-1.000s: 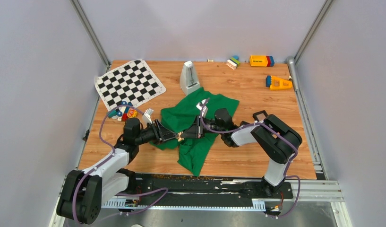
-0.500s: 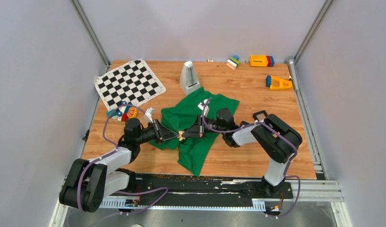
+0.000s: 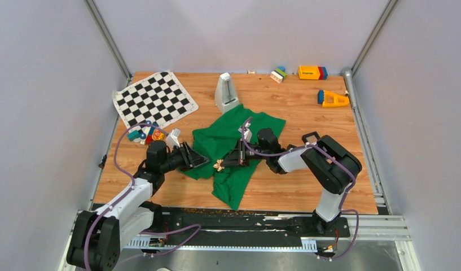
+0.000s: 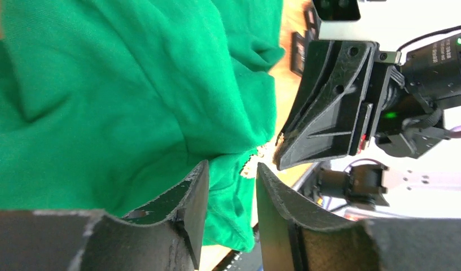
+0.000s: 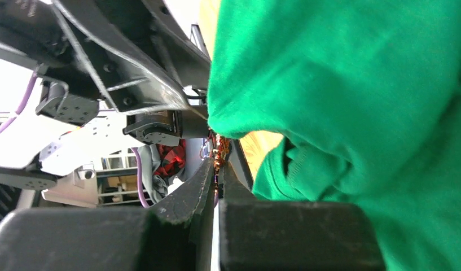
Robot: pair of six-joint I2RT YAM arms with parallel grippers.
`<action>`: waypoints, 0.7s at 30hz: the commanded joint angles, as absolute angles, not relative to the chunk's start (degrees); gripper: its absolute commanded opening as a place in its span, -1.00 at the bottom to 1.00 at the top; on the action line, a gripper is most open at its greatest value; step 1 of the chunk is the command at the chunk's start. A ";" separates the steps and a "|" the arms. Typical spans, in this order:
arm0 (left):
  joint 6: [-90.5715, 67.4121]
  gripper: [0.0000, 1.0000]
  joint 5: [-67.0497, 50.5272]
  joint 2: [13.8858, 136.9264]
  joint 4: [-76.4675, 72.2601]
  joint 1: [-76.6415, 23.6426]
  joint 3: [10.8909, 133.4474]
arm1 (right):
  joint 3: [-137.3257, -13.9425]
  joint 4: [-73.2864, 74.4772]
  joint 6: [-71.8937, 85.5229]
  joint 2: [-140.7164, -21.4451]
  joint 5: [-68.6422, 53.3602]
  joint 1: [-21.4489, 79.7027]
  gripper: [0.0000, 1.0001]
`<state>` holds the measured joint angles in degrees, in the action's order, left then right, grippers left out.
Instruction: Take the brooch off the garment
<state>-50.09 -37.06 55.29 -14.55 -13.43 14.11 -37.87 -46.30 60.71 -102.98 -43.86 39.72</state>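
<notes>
The green garment (image 3: 228,141) lies crumpled at the table's middle and fills much of both wrist views (image 4: 104,84) (image 5: 358,84). Between my two grippers is the tiny brooch (image 3: 219,165), a pale speckled bit. My right gripper (image 3: 225,162) reaches in from the right and is shut on the brooch (image 5: 218,151), which shows red-orange at its fingertips (image 5: 216,165). My left gripper (image 3: 196,160) stands a little to the left, open (image 4: 231,167), with only green cloth behind its gap.
A black-and-white chequered mat (image 3: 154,100) lies at the back left, with small colourful toys (image 3: 146,134) just below it. A white wedge-shaped object (image 3: 226,91) stands behind the garment. Coloured blocks (image 3: 312,72) and an orange piece (image 3: 332,99) sit at the back right.
My left gripper was open at the brooch half a second ago; it has since drawn back to the left. The right gripper has kept its grip and place.
</notes>
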 commanded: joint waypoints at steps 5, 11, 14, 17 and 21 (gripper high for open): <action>-43.08 0.19 -25.75 56.32 -4.15 -13.10 17.39 | -36.38 -37.02 64.41 -101.56 -51.20 38.67 -1.00; -43.74 0.45 -27.91 70.68 -11.44 -13.10 21.64 | -33.58 -32.01 62.25 -99.46 -51.76 38.67 -1.00; -45.45 0.66 -30.15 75.87 -16.05 -13.10 23.26 | -31.84 -31.24 61.67 -98.14 -50.83 38.65 -1.00; -46.82 0.72 -29.57 77.71 -18.85 -13.14 24.14 | -31.47 -28.77 60.14 -96.83 -49.37 38.67 -1.00; -48.31 0.72 -28.10 78.62 -20.59 -13.16 24.48 | -31.08 -27.19 59.23 -95.58 -48.25 38.67 -1.00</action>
<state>-46.59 -29.56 77.82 -15.35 -13.41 22.96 -31.55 -28.91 61.30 -98.59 -49.34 38.54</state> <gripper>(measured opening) 0.861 0.029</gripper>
